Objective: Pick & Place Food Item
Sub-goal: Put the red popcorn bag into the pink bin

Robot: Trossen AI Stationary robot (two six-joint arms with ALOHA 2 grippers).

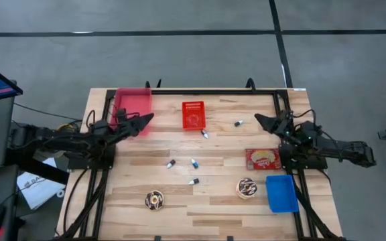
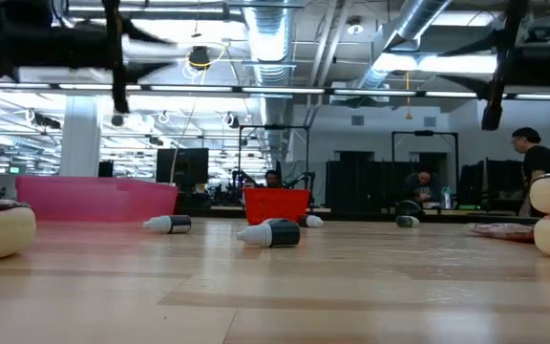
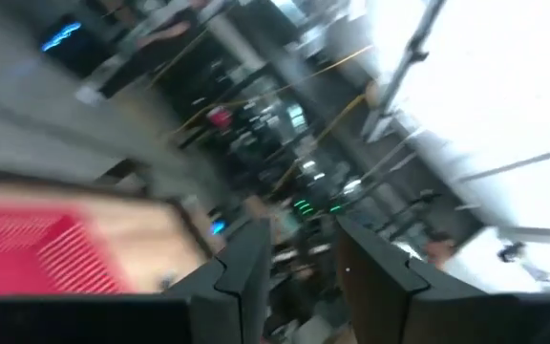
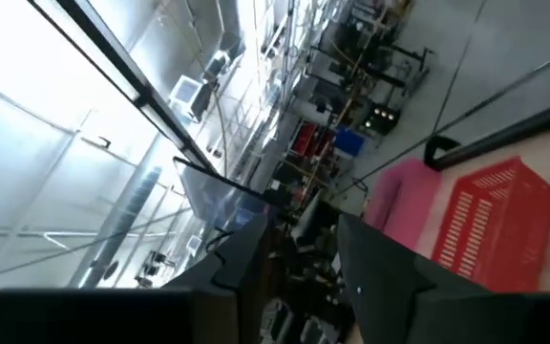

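Nothing had been picked up: both grippers were held above the table, well clear of every item. The left gripper (image 1: 146, 119) was poised over the pink bin (image 1: 134, 102) at the far left; the right gripper (image 1: 263, 120) was poised near the far right edge. In each wrist view the fingers (image 3: 246, 272) were seen parted by a narrow gap, with nothing between them.

The food items were laid along the near side: a donut (image 1: 155, 199) at near left, two stacked donuts (image 1: 247, 188) at near right, touching or just beside the blue tray (image 1: 281, 193), and a red snack box (image 1: 263, 159) just behind it. A red basket (image 1: 194, 114) was set at far centre.

Several risks could be judged. With the jaws so little spread, a donut could be pushed away rather than straddled unless they were widened first. The small bottles (image 1: 194, 163) scattered mid-table could be knocked by a low approach. The right donuts' closeness to the tray could cause a finger to be caught on the rim.

The donuts appeared round and iced, the upper right one dark-striped.
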